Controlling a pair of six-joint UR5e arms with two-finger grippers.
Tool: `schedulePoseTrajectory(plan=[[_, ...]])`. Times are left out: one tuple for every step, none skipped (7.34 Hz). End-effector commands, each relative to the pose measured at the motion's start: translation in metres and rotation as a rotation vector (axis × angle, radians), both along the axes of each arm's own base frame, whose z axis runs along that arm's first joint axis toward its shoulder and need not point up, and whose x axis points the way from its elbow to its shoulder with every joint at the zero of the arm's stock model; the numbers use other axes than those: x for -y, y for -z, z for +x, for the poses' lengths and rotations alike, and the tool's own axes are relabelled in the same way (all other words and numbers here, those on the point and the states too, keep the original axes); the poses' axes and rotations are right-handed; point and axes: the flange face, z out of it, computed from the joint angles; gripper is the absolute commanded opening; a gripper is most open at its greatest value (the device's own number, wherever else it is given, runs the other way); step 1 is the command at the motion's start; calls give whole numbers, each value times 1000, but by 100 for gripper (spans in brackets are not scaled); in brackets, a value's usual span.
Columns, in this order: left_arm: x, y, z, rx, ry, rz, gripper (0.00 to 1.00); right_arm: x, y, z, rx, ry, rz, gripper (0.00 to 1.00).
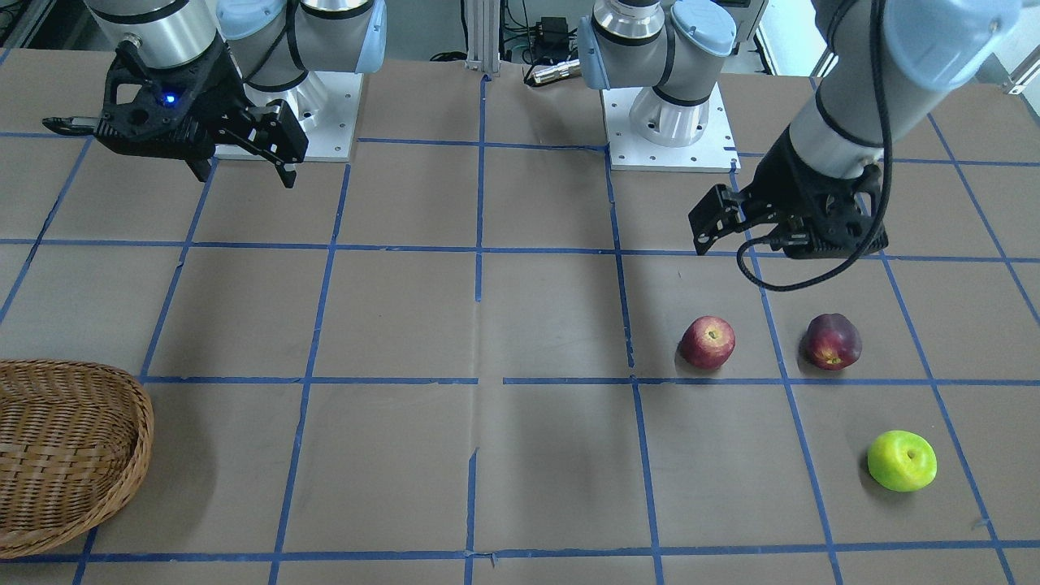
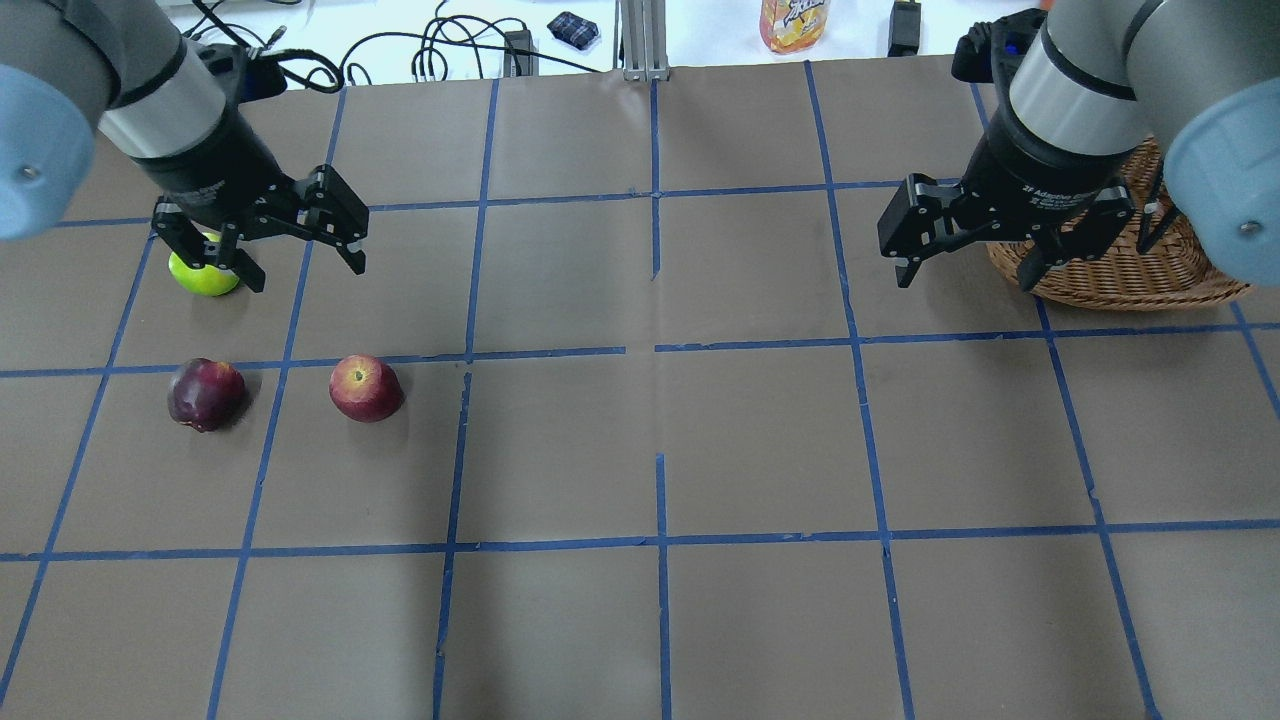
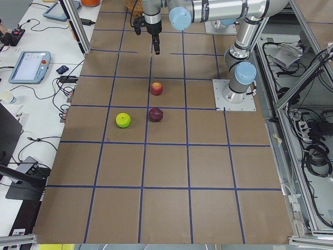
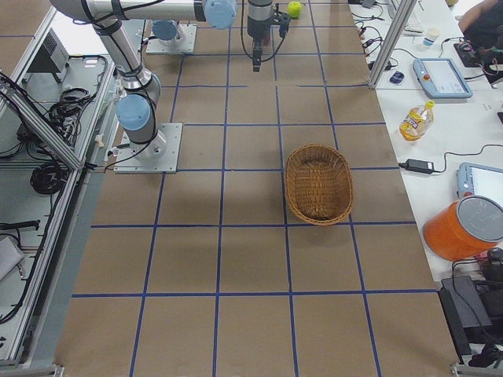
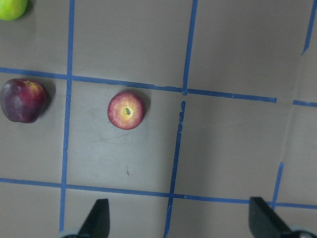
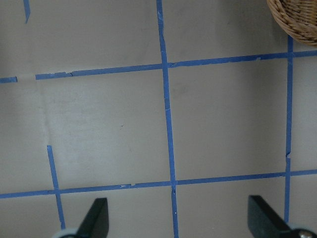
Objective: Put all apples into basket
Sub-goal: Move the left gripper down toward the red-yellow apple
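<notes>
Wicker basket (image 1: pixel 73 439) lies well apart from apples (image 1: pixel 708 342).

Robot lab: taped-grid table (image 2: pixel 760 440), teach pendant (image 3: pixel 28 66)

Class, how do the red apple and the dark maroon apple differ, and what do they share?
The red apple is brighter, the dark maroon apple nearly purple. The red apple's yellowish stem end faces up; the dark maroon apple's yellow-orange patch sits to one side. Both lie on the table, outside the basket.
</notes>
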Motion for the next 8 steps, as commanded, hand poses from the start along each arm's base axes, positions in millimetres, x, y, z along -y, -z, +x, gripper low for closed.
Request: schedulePoseTrajectory(plan=[[11,52,7,10,105,-43,100,0,0,0,1,0,1,100],[8,59,9,7,124,-36,100,0,0,0,-1,0,1,100],[5,86,10,-4,116,15,100,0,0,0,1,0,1,100],[2,109,15,-5,115,15,100,0,0,0,1,0,-1,100],[-3,135,26,-12,90,45,100,1,1,0,-1,-2,-2,100],[2,150,34,-8,79,27,100,0,0,0,1,0,-1,100],[3,165,36,-12,76,49,100,0,1,0,1,0,2,100],[6,179,39,-9,74,72,100,0,0,0,2,0,1,100]])
